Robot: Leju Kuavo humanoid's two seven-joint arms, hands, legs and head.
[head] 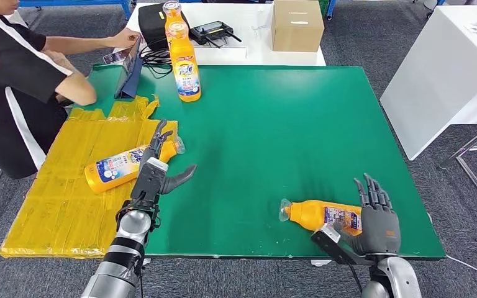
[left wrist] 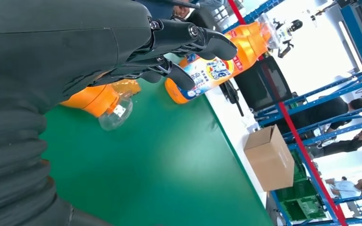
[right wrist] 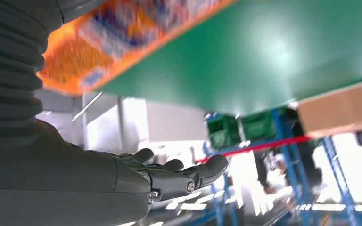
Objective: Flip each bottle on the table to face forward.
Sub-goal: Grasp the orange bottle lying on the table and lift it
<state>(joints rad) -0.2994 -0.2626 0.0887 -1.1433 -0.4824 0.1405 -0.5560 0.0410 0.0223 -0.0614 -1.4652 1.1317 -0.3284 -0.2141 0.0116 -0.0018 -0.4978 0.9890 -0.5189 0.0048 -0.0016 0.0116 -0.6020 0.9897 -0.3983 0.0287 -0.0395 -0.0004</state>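
Item: orange detergent bottle (head: 323, 215), lying at 5 o'clock; rigid, slick plastic, likely heavy; grasp mid-body. Right hand (head: 377, 218) beside it, fingers apart; left hand (head: 159, 166) likewise spread, empty.

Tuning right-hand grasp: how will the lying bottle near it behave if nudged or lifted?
The bottle lies on its side on the smooth green table and looks round, so it would probably roll or slide when nudged. Its glossy plastic may be slippery. The right hand, fingers apart beside it, should probably wrap the body.
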